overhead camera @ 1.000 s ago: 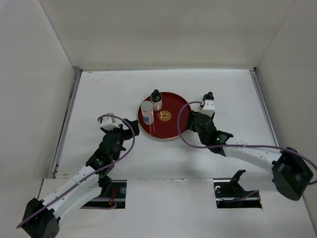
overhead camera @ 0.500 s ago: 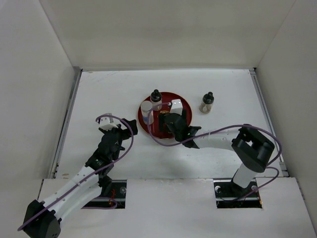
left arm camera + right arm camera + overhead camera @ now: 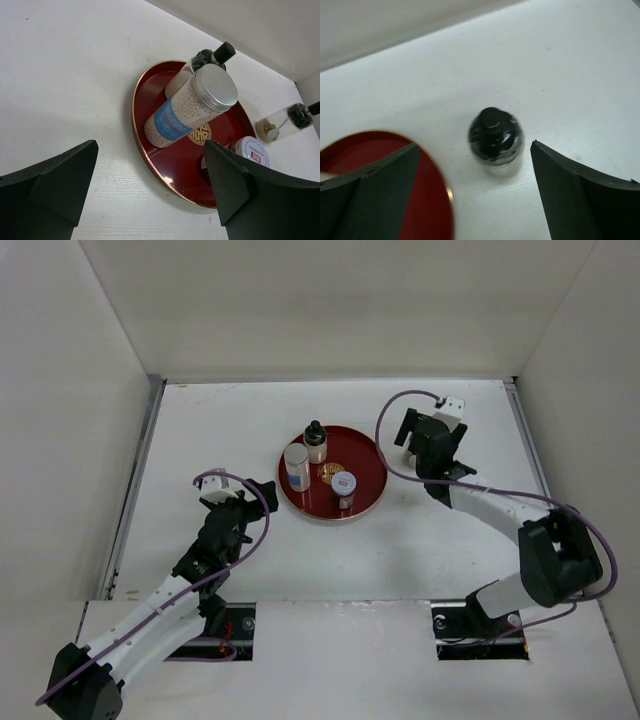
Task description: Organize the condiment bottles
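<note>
Centring before closing seems wise for the right hand [image 3: 418,435], hovering beside the round red lacquer tray [image 3: 362,452]. Left wrist: the left hand [image 3: 150,147] gapes; a tall blue-labelled cylinder of white granules [image 3: 187,107] stands on the tray. Right wrist: spread, that hand flanks the squat black-capped glass bottle [image 3: 495,136], upright on the white desk [image 3: 570,75].

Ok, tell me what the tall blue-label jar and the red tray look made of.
Tall jar: clear plastic or glass, since white granules show through the wall. Its lid looks like brushed metal, matte silver. Tray: glossy red, lacquer-like finish with a thin gold rim, perhaps plastic or lacquered wood; the look leaves it open.
</note>
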